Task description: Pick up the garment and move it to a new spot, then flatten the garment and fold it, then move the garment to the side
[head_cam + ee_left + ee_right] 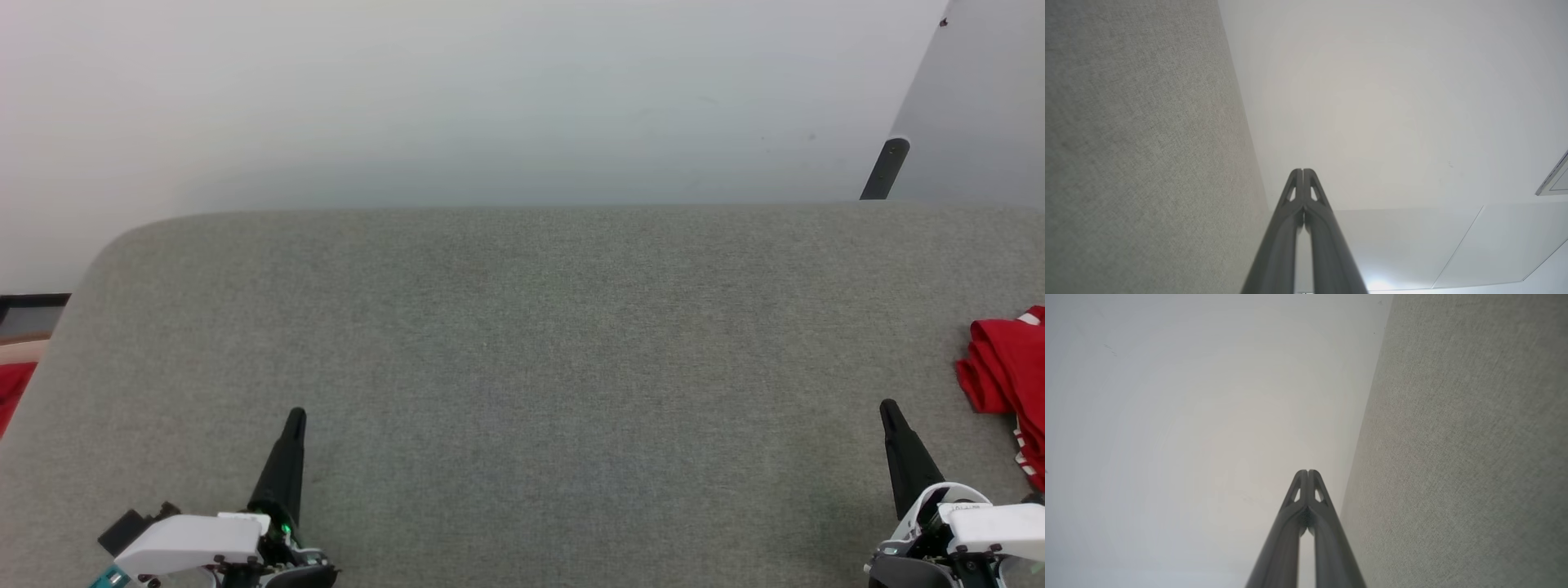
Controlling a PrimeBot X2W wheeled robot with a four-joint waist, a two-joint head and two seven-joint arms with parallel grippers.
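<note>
The garment (1008,382), bright red with a bit of white-and-red striped trim, lies bunched at the right edge of the grey felt table (522,343), partly cut off by the picture's border. My right gripper (888,407) is shut and empty, low at the right, a short way left of the garment. At the lower left my left gripper (296,415) is shut too, holding nothing. Each wrist view looks along its own closed fingers, left gripper (1303,170) and right gripper (1307,472), past the table's far edge (1367,412) toward the pale wall.
A red cloth scrap (11,392) shows off the table's left edge. A dark post (884,168) and a grey panel (971,106) stand behind the table at the back right. The wall (408,98) rises right behind the table's far edge.
</note>
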